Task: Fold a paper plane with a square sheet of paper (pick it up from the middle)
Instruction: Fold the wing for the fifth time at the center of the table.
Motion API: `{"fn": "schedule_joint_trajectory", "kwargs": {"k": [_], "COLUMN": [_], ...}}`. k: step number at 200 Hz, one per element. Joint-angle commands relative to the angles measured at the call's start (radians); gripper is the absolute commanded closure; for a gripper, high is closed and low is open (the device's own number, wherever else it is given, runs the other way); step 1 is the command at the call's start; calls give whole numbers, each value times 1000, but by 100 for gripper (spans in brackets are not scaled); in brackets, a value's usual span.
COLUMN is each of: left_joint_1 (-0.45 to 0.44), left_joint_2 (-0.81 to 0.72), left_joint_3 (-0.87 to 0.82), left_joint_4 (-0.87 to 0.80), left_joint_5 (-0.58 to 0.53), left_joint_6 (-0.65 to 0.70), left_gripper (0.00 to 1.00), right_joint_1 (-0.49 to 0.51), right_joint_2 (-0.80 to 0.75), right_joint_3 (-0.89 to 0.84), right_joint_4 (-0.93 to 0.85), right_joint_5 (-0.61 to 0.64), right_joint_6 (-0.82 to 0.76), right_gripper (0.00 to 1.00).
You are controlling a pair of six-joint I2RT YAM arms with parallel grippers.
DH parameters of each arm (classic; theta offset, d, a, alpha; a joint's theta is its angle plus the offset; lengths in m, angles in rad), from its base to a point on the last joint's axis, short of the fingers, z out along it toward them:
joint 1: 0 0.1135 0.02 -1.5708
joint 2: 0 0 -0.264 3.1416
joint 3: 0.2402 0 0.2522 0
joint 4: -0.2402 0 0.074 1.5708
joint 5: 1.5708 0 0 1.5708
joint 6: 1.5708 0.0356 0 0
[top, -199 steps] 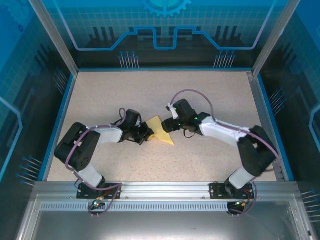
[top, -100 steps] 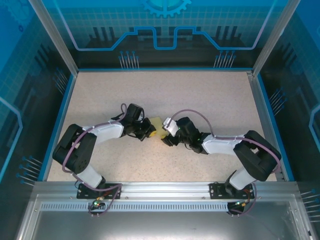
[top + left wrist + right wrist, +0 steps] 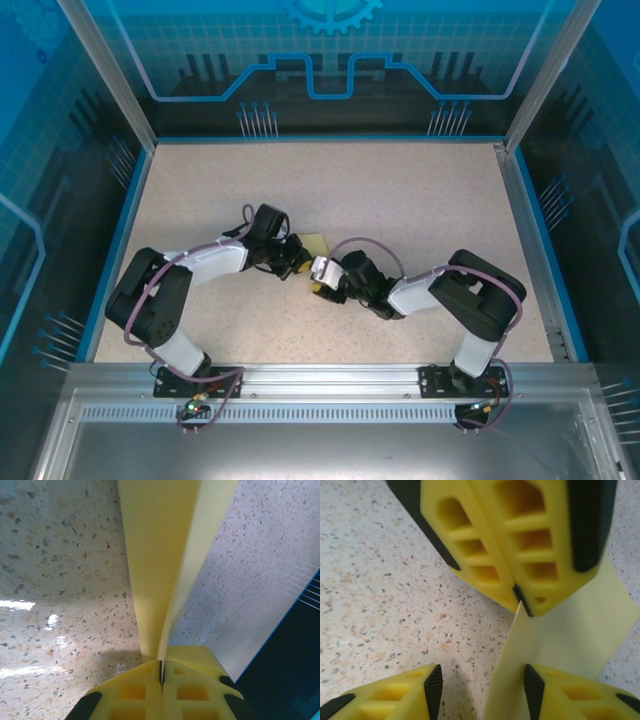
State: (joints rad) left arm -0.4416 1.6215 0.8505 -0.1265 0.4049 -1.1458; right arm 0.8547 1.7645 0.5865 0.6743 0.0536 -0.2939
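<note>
Mid-fold, seemingly. Nearest, right fingers (image 3: 395, 700) spread, straddling the edge of the pale-yellow sheet of paper (image 3: 570, 630) low over the speckled counter (image 3: 380, 580). Just beyond, left fingers (image 3: 135, 695) pressed together, pinching the sheet's creased edge. Next: close right, then press the crease without tearing.
</note>
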Motion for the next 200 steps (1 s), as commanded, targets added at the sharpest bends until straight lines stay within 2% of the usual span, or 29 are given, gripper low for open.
{"fn": "schedule_joint_trajectory", "kwargs": {"k": [1, 32, 97, 139, 149, 172, 200], "left_joint_1": [-6, -6, -6, -6, -6, -4, 19], "left_joint_2": [-12, -13, -21, -26, -28, -42, -69], "left_joint_3": [4, 2, -6, -11, -11, -8, -8], "left_joint_4": [-19, -17, -24, -18, -19, -24, -50], "left_joint_5": [3, 5, -5, -6, -7, -13, -33], "left_joint_6": [12, 9, 3, -3, -3, 10, 34], "left_gripper": [100, 100, 100, 100, 96, 78, 60], "right_joint_1": [21, 26, 30, 31, 31, 30, 15], "right_joint_2": [35, 62, 79, 80, 83, 95, 99], "right_joint_3": [12, 18, 4, 4, 5, 10, 5], "right_joint_4": [143, 202, 250, 248, 247, 234, 216], "right_joint_5": [47, 88, 172, 173, 167, 145, 105], "right_joint_6": [-19, -20, -26, -39, -40, -30, 25], "right_gripper": [55, 63, 67, 79, 82, 95, 100]}}
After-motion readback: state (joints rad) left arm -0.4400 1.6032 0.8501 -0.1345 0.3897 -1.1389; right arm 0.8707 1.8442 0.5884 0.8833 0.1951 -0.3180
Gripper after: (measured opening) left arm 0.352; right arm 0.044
